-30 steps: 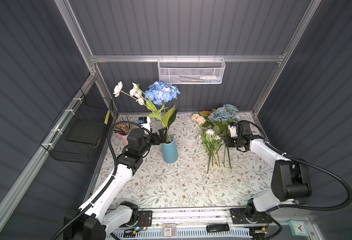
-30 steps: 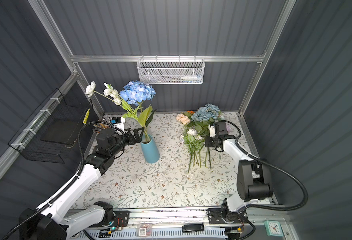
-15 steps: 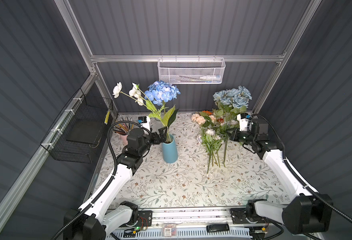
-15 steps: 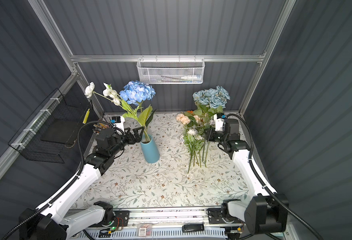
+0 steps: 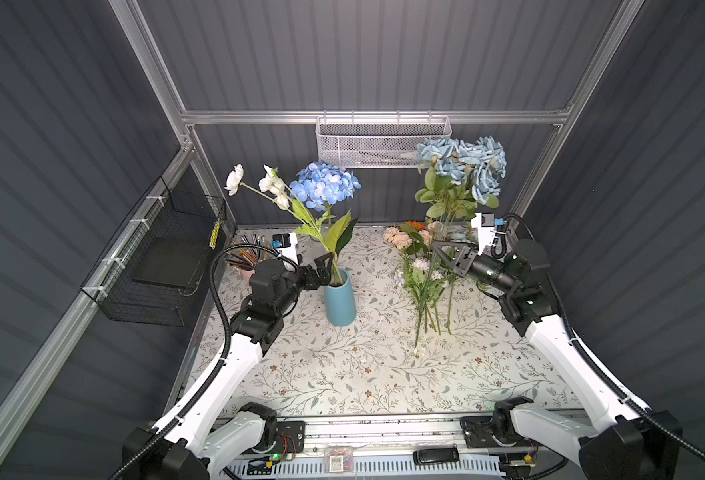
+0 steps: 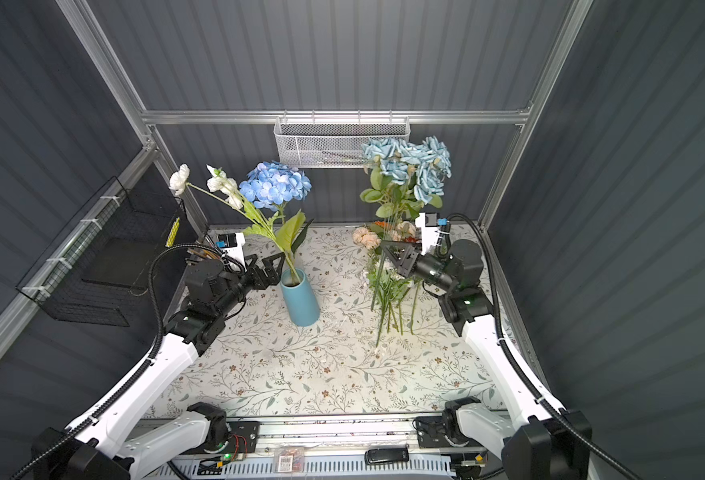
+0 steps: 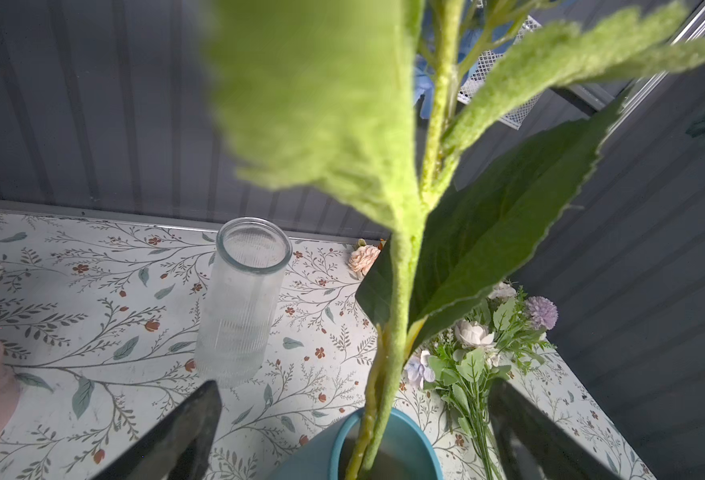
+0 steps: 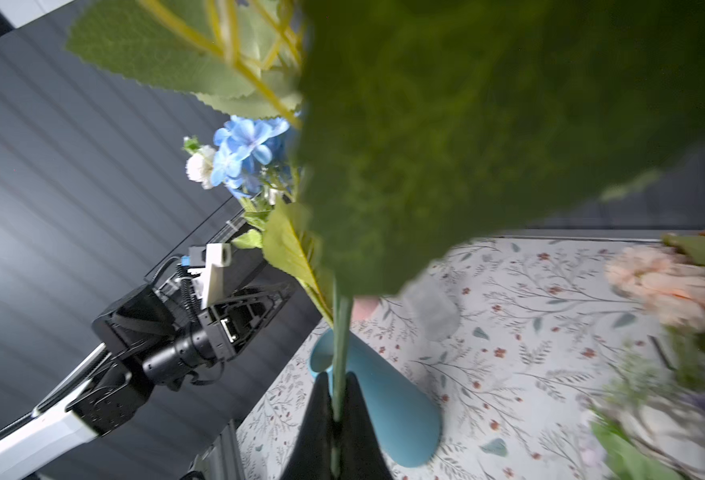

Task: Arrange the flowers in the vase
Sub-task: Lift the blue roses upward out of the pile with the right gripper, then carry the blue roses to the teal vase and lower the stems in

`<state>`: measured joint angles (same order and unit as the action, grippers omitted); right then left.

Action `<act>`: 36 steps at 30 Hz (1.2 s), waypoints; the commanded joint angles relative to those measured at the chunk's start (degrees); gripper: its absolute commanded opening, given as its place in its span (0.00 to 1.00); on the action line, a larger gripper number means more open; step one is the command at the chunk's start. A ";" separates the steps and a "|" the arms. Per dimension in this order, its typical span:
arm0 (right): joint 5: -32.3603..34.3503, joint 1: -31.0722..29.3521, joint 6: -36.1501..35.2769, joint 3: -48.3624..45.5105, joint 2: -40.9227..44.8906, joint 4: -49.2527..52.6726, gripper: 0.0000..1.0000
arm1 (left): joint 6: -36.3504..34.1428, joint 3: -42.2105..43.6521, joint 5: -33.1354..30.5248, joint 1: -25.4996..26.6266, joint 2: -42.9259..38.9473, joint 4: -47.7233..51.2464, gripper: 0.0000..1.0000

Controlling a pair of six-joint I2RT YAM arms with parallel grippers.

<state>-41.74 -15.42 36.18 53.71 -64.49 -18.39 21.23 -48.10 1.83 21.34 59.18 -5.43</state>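
Note:
A blue vase stands left of the table's middle. It holds a blue hydrangea and a white-blossom stem. My left gripper is open at the vase's mouth, a finger on each side of the two stems. My right gripper is shut on the thin green stem of a dusty-blue rose bunch, held upright above the table. Below it, the other flowers lie in a pile on the table.
A clear ribbed glass vase stands behind the blue one. A pink cup of pencils sits at the back left. A white mesh basket hangs on the back rail and a black wire basket on the left wall.
My right arm has raised the rose bunch out of the pile until it stands upright and high, and the gripper has swung to point left. The left arm has not moved.

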 commanded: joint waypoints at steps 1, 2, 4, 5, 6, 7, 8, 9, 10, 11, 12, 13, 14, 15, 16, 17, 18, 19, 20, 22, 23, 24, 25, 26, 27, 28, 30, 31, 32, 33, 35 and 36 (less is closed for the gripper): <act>3.25 -5.66 -3.98 1.92 -2.34 -8.26 0.00 | -1.56 0.57 -0.92 0.17 -1.25 0.30 1.00; 4.07 -7.12 -4.74 2.01 -3.02 -10.20 0.00 | -1.72 0.60 -1.07 0.19 -1.43 0.64 1.00; 4.03 -9.89 -6.36 2.55 -4.83 -14.94 0.00 | -1.83 0.48 -1.62 0.19 -1.88 1.57 1.00; 4.03 -10.85 -6.83 3.13 -5.67 -16.23 0.00 | -1.93 0.61 -1.82 0.19 -2.07 1.79 1.00; 4.10 -11.88 -7.62 4.03 -6.70 -17.14 0.00 | -2.01 0.57 -1.82 0.11 -2.30 1.95 1.00; 4.29 -12.82 -8.64 5.22 -7.66 -17.37 0.00 | -2.17 0.63 -1.38 0.11 -2.39 2.00 1.00; 4.41 -13.61 -9.84 6.22 -8.53 -17.37 0.00 | -2.36 0.60 -0.77 0.10 -2.49 2.00 1.00; 4.62 -14.65 -11.50 7.29 -9.51 -17.46 0.00 | -2.46 0.50 -0.07 0.10 -2.63 1.96 1.00; 4.71 -15.65 -13.27 8.45 -10.41 -17.63 0.00 | -2.42 0.29 0.71 0.10 -2.59 2.00 1.00; 4.51 -16.53 -14.69 9.55 -11.19 -17.53 0.00 | -2.45 0.22 1.25 0.04 -2.60 2.13 1.00; 4.30 -17.54 -16.12 10.96 -12.28 -17.45 0.00 | -2.29 -0.06 1.66 0.01 -2.49 2.33 1.00; 3.93 -18.34 -17.18 12.41 -13.28 -17.36 0.00 | -2.18 -0.29 1.95 -0.06 -2.50 2.63 1.00; 3.41 -18.98 -17.97 13.54 -14.26 -17.42 0.00 | -2.16 -0.45 2.04 -0.12 -2.54 2.98 1.00; 2.72 -19.60 -18.76 14.85 -15.33 -17.50 0.00 | -2.04 -0.47 2.00 -0.23 -2.55 3.35 1.00; 2.31 -20.33 -19.45 16.03 -16.28 -17.74 0.00 | -2.02 -0.51 2.00 -0.35 -2.65 3.65 1.00; 2.07 -20.84 -20.09 16.93 -17.05 -18.06 0.00 | -1.94 -0.44 1.96 -0.47 -2.79 3.84 1.00; 1.92 -21.49 -20.75 17.84 -17.91 -18.53 0.00 | -1.81 -0.38 1.83 -0.59 -2.97 4.20 1.00; 1.85 -22.02 -21.14 18.66 -18.74 -19.14 0.00 | -1.62 -0.35 1.70 -0.77 -3.25 4.57 1.00; 1.69 -22.42 -21.34 19.40 -19.42 -19.72 0.00 | -1.54 -0.28 1.73 -0.93 -3.49 4.95 1.00; 1.59 -23.39 -22.05 21.05 -20.92 -20.95 0.00 | -1.53 -0.19 1.45 -1.49 -4.19 6.13 1.00; 1.72 -23.81 -22.35 21.75 -21.60 -21.35 0.00 | -1.49 -0.22 1.38 -1.79 -4.48 6.86 1.00; 1.71 -24.29 -22.91 22.57 -22.34 -21.51 0.00 | -1.54 -0.16 1.34 -2.28 -4.82 7.85 1.00; 1.69 -24.76 -23.74 23.53 -23.27 -21.47 0.00 | -1.46 -0.16 1.50 -2.89 -5.14 8.64 1.00; 1.87 -25.14 -24.35 24.09 -23.86 -21.51 0.00 | -1.27 -0.18 1.92 -3.49 -5.37 9.17 1.00; 1.92 -25.56 -25.11 24.77 -24.68 -21.94 0.00 | -0.96 0.02 3.19 -4.38 -5.62 9.31 1.00; 1.80 -25.85 -25.52 25.27 -25.59 -22.39 0.00 | -0.48 0.27 5.06 -5.45 -5.81 9.17 1.00; 1.51 -26.23 -25.64 26.38 -27.15 -23.56 0.00 | 1.29 0.97 8.74 -8.07 -5.77 8.24 1.00; 1.40 -26.37 -25.52 26.80 -27.96 -23.94 0.00 | 2.31 1.43 10.13 -9.27 -5.73 7.87 1.00; 1.31 -26.41 -25.42 27.42 -28.89 -24.25 0.00 | 3.29 1.86 11.13 -10.39 -5.74 7.43 1.00; 1.29 -26.59 -25.46 27.98 -29.63 -24.47 0.00 | 3.83 2.10 11.61 -11.05 -5.74 7.24 1.00; 1.54 -26.85 -26.02 28.50 -31.17 -25.14 0.00 | 3.81 2.55 11.79 -11.24 -5.91 7.24 1.00; 1.67 -27.01 -26.43 28.62 -31.87 -25.57 0.00 | 3.81 2.67 11.94 -11.22 -6.00 7.30 1.00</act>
<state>-39.68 -42.02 11.31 80.47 -95.11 -40.12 23.53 -46.19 10.33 10.22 54.11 1.80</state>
